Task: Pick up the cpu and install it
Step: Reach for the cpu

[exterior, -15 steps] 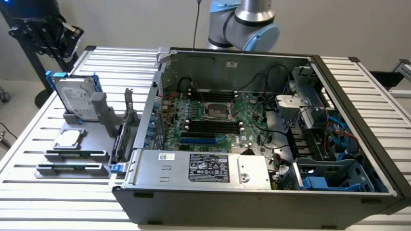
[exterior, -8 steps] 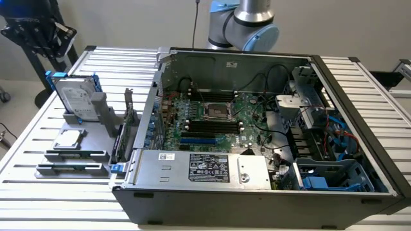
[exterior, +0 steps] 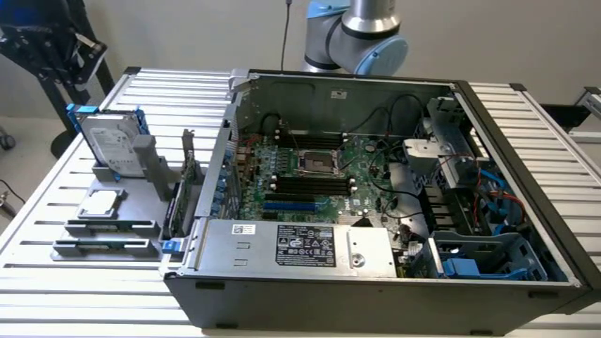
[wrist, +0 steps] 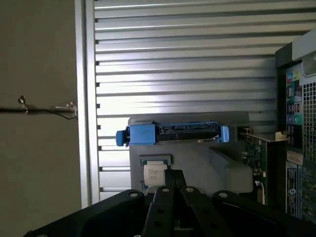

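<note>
The cpu (exterior: 100, 203) is a small square chip with a silvery top. It lies flat in a grey holder on the slatted table, at the exterior view's left of the open computer case (exterior: 376, 282). In the wrist view the cpu (wrist: 154, 174) sits just beyond my gripper (wrist: 174, 179). The black fingers are shut together with nothing between them, well above the holder. The motherboard's empty socket (exterior: 317, 163) lies inside the case. The arm's elbow (exterior: 362, 32) rises behind the case.
A silver hard drive with a blue bracket (exterior: 108, 144) stands upright behind the cpu, and its blue top edge (wrist: 173, 133) faces the wrist camera. Grey memory sticks (exterior: 101, 246) lie in slots in front. The table edge (wrist: 81, 98) is close by.
</note>
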{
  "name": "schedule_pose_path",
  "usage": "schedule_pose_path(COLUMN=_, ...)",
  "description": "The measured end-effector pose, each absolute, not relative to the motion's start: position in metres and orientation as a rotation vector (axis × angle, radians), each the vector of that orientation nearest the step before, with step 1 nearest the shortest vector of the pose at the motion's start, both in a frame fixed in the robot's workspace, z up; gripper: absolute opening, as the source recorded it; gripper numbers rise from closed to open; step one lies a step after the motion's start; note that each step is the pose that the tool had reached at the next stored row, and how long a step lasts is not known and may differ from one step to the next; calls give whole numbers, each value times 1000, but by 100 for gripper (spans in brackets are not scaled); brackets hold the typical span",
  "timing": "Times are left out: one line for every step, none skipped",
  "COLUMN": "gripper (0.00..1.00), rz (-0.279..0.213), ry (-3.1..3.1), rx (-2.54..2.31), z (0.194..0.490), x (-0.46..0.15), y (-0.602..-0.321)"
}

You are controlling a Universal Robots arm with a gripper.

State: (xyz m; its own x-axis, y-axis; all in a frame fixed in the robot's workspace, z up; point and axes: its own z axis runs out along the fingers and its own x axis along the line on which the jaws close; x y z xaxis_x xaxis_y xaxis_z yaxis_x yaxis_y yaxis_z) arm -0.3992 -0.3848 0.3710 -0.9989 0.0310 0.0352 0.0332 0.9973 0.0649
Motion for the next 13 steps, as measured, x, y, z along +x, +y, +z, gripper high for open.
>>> schedule_pose_path(gripper=11, rz=-102, ry=-3105, rx=-40, z=370, x=-400, y=-385)
schedule_pose_path(gripper=11, rz=-102, ry=-3105, rx=-31, z=369, x=-402, y=-385)
schedule_pose_path(gripper=11, rz=-101, ry=-3105, rx=-22, z=368, x=-403, y=-385)
schedule_pose_path(gripper=11, rz=-101, ry=-3105, rx=-14, z=367, x=-405, y=-385)
schedule_pose_path(gripper=11, rz=-101, ry=-3105, rx=-6, z=367, x=-406, y=-385)
schedule_pose_path(gripper=11, rz=-101, ry=-3105, rx=2, z=366, x=-408, y=-385)
schedule_pose_path(gripper=11, rz=-101, ry=-3105, rx=10, z=365, x=-409, y=-385)
schedule_pose_path(gripper=11, rz=-101, ry=-3104, rx=18, z=364, x=-411, y=-385)
schedule_pose_path(gripper=11, rz=-101, ry=-3104, rx=25, z=364, x=-412, y=-385)
schedule_pose_path(gripper=11, rz=-100, ry=-3104, rx=32, z=363, x=-414, y=-385)
schedule_pose_path(gripper=11, rz=-100, ry=-3104, rx=38, z=363, x=-416, y=-385)
schedule_pose_path(gripper=11, rz=-100, ry=-3104, rx=45, z=362, x=-417, y=-384)
schedule_pose_path(gripper=11, rz=-100, ry=-3103, rx=53, z=362, x=-419, y=-384)
